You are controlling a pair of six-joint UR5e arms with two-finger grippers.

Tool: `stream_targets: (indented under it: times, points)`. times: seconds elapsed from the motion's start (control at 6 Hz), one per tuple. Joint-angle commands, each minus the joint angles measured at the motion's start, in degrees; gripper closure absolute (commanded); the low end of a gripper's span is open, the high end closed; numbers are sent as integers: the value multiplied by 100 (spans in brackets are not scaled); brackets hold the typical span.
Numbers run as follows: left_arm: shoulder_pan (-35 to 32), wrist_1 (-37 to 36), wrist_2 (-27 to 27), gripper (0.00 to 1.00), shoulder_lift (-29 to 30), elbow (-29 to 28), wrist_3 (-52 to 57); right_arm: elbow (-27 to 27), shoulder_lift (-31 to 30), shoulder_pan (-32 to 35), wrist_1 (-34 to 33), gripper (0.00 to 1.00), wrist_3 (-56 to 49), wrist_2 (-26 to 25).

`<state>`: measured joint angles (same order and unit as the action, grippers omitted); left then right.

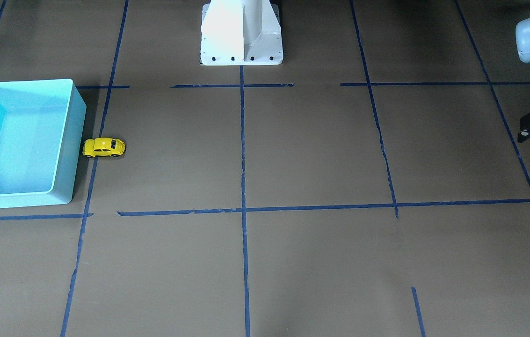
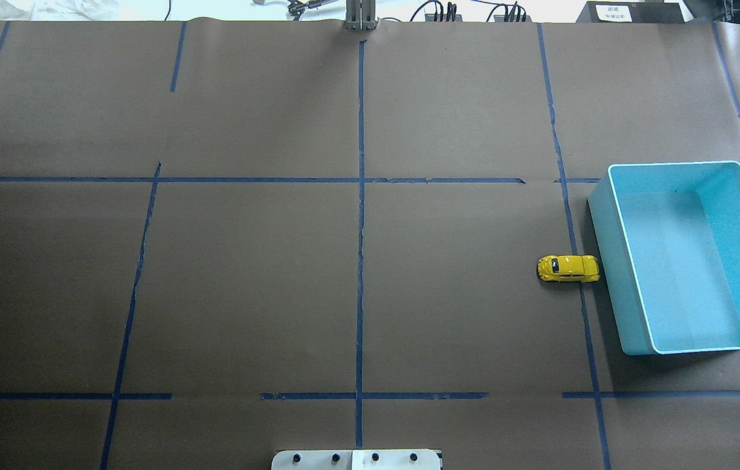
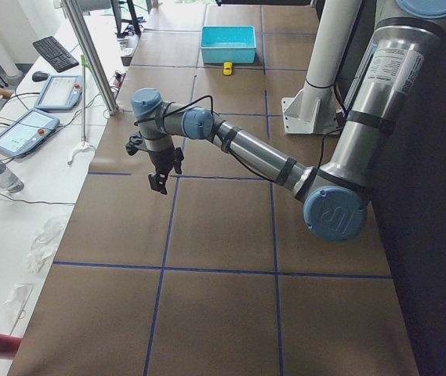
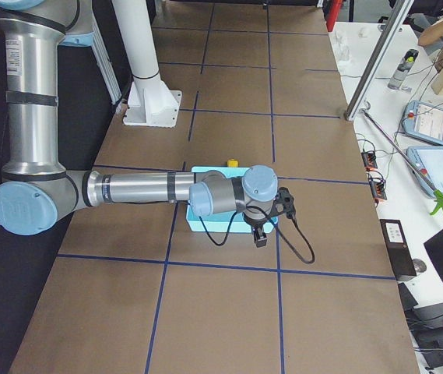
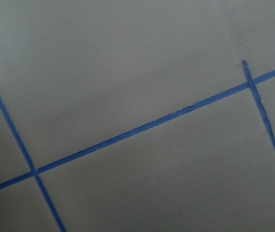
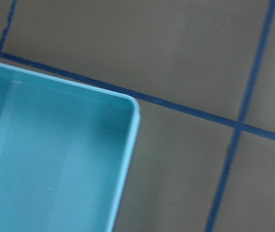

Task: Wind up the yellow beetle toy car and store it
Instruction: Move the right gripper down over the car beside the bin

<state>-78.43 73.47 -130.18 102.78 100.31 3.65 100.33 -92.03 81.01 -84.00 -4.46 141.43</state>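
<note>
The yellow beetle toy car (image 1: pixel 104 147) stands on its wheels on the brown table, right beside the outer wall of the turquoise bin (image 1: pixel 76 140). It also shows in the overhead view (image 2: pixel 569 268), next to the bin (image 2: pixel 607 222). No gripper is near the car. My left gripper (image 3: pixel 158 178) hangs above the table far from the car; only its edge shows in the front view (image 1: pixel 529 130), and it is open. My right gripper (image 4: pixel 260 236) hovers over a corner of the bin (image 6: pixel 55 159); it is open. The bin holds nothing.
The white robot pedestal (image 1: pixel 241 37) stands at the table's robot side. Blue tape lines (image 2: pixel 360 196) grid the brown paper. A side desk with tablets (image 3: pixel 23 129) and a metal post (image 3: pixel 89 55) runs along the operators' side.
</note>
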Motion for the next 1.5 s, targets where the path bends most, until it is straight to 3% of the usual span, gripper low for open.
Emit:
stream_targets:
  times: [0.0, 0.17, 0.33, 0.5, 0.67, 1.0, 1.17, 1.33]
  points:
    - [-452, 812, 2, 0, -922, -108, 13, 1079, 525, -873, -979, 0, 59, 225]
    - [-619, 1149, -16, 0, -1283, -265, 22, 1285, 1494, -1233, -2075, 0, 68, 270]
    - [-855, 1196, -33, 0, -1539, -458, 22, 1392, 2330, -1941, -2608, 0, 451, -199]
    - [-884, 1605, -42, 0, -1559, -817, 39, 1262, 2548, -2462, -2891, 0, 98, -430]
    - [-901, 2488, -51, 0, -1690, -1082, 31, 1365, 2532, -2832, -2903, 0, -419, -772]
    - [-998, 2506, -794, 0, -1700, -1084, 31, 1471, 2497, -3412, -2920, 0, -2034, -1919]
    - [-990, 2506, -798, 0, -1692, -1075, 22, 1533, 2454, -3851, -2921, 0, -2337, -2770]
    - [-990, 2480, -798, 0, -1683, -1041, -4, 1525, 2288, -4125, -2860, 0, -2375, -3292]
